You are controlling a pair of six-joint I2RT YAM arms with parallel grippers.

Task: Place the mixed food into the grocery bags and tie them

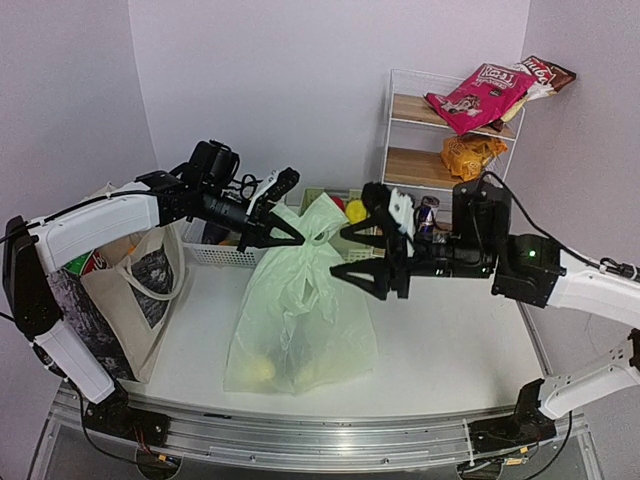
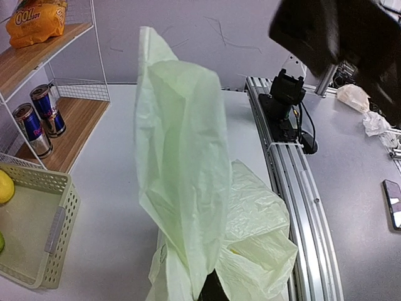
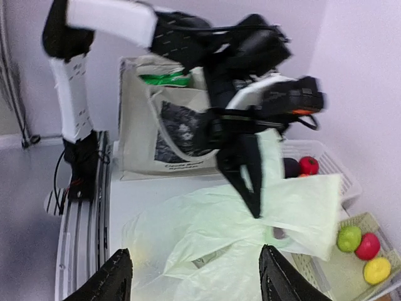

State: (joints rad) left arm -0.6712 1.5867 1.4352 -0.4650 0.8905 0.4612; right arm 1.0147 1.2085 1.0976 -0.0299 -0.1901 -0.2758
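Pale-green plastic bag stands on the surface, handle pinched in the left fingers; right fingers spread wide, empty.

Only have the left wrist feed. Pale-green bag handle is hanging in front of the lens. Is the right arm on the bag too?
Observer: No. The right gripper sits at the top of the plastic bag with its fingers spread, not closed on it.
Operator: Anything inside the bag?
Observer: Yes. A yellow lump shows through the plastic near the bottom.
Operator: Where's the tote?
Observer: The canvas tote stands upright at the far left of the top view, with a green packet in its mouth.
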